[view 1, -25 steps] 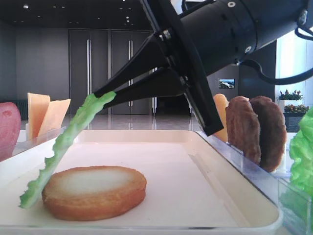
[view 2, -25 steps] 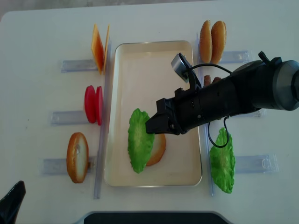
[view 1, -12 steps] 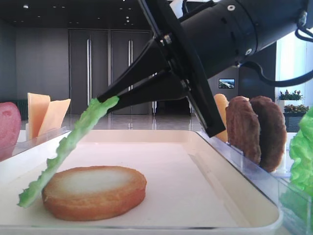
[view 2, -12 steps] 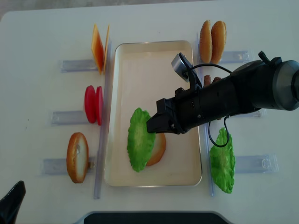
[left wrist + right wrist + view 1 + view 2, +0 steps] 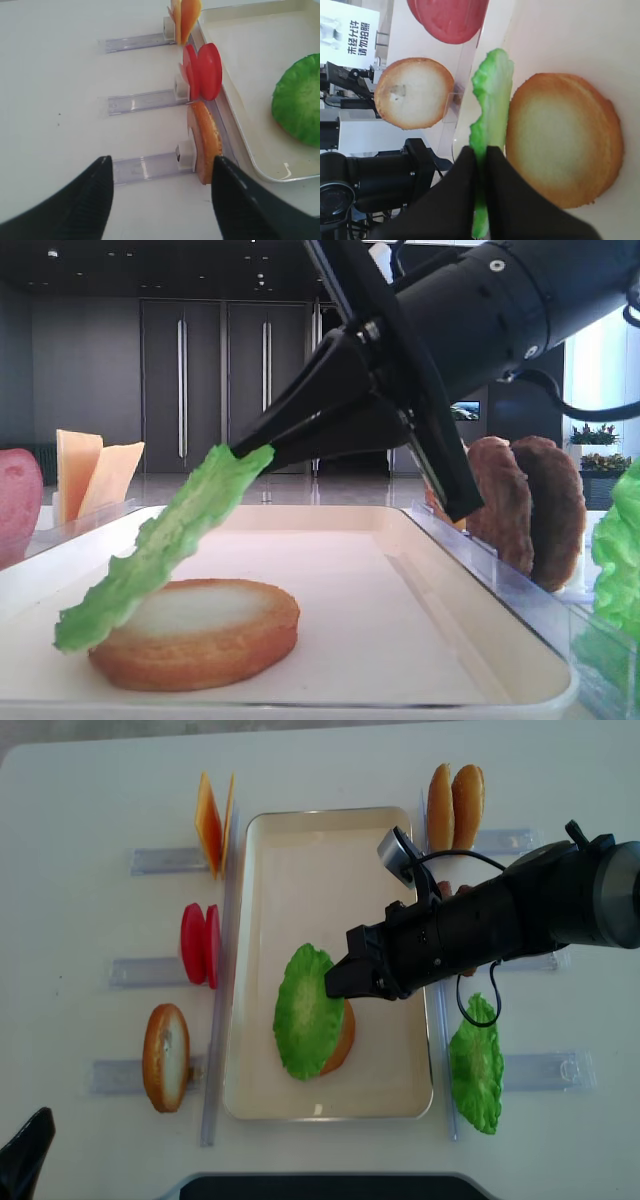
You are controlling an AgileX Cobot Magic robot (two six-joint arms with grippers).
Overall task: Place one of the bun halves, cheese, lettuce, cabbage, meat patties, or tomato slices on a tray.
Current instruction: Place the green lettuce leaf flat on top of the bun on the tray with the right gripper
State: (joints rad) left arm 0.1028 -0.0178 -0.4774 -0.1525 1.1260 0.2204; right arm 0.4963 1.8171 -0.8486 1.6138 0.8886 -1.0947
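My right gripper [image 5: 335,985] is shut on one edge of the green lettuce [image 5: 305,1012] and holds it slanted above the cream tray [image 5: 320,870]. The leaf [image 5: 160,540] slopes down to the left, and its lower end covers the left part of a bun half [image 5: 200,635] lying cut face up on the tray. The right wrist view has the leaf [image 5: 492,95] pinched edge-on between the black fingers, with the bun half [image 5: 565,140] beside it. My left gripper [image 5: 160,165] is open over the bare table at the near left, holding nothing.
Clear racks flank the tray. On the left stand cheese [image 5: 210,820], tomato slices [image 5: 200,942] and a bun half [image 5: 165,1055]. On the right stand two bun halves [image 5: 455,805], meat patties [image 5: 525,505] and a second green leaf [image 5: 475,1065].
The right gripper has shifted slightly right with the lettuce. The leaf has swung from nearly edge-on to flatter and now lies further over the bun half.
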